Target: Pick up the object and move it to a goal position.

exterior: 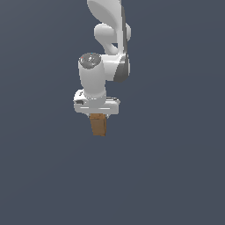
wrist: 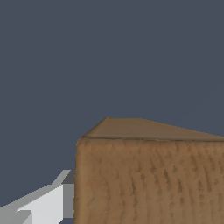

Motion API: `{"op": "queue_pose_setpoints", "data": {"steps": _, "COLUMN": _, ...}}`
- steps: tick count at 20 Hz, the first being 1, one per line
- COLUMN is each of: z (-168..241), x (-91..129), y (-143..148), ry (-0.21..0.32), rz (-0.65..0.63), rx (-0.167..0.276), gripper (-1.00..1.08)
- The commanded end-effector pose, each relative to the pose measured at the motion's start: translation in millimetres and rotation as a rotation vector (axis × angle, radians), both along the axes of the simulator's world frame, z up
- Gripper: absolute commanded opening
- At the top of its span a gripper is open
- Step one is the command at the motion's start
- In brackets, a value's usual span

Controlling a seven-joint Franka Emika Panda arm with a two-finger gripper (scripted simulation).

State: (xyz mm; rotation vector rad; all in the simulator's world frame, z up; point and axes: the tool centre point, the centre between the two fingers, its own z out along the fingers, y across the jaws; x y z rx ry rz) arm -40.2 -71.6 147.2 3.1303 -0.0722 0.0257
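A flat, dark slate-blue surface fills the exterior view from its left edge to its right, plain and unmarked, with no walls or room detail visible. Near the middle, the white arm (exterior: 105,66) reaches down. Its claw (exterior: 98,117) is closed on the brown wooden block (exterior: 99,125), which hangs directly below the white hand. In the wrist view, a pale finger (wrist: 48,203) presses against the block's side.

We see a simulator scene, not a real room: flat slate-grey backdrop (exterior: 176,167) all around the gripper (exterior: 97,115), no walls, furniture or floor edge that we can make out. Smooth white arm (exterior: 103,66) above it and the repeating wood texture on the block (exterior: 98,125) below it read as renders.
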Motion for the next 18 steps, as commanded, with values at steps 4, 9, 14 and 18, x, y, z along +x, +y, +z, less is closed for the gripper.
{"op": "queue_pose_setpoints", "data": {"steps": 4, "z": 22, "x": 20, "y": -6, "ry": -0.066, "rz": -0.047, "rx": -0.026, "gripper": -1.0}}
{"op": "queue_pose_setpoints", "data": {"steps": 9, "z": 48, "x": 40, "y": -15, "ry": -0.143, "rz": -0.111, "rx": -0.06, "gripper": -1.0}}
{"op": "queue_pose_setpoints", "data": {"steps": 14, "z": 81, "x": 62, "y": -25, "ry": -0.237, "rz": -0.189, "rx": -0.102, "gripper": -1.0}}
{"op": "queue_pose_setpoints", "data": {"steps": 18, "z": 108, "x": 76, "y": -34, "ry": -0.308, "rz": -0.248, "rx": -0.134, "gripper": -1.0}}
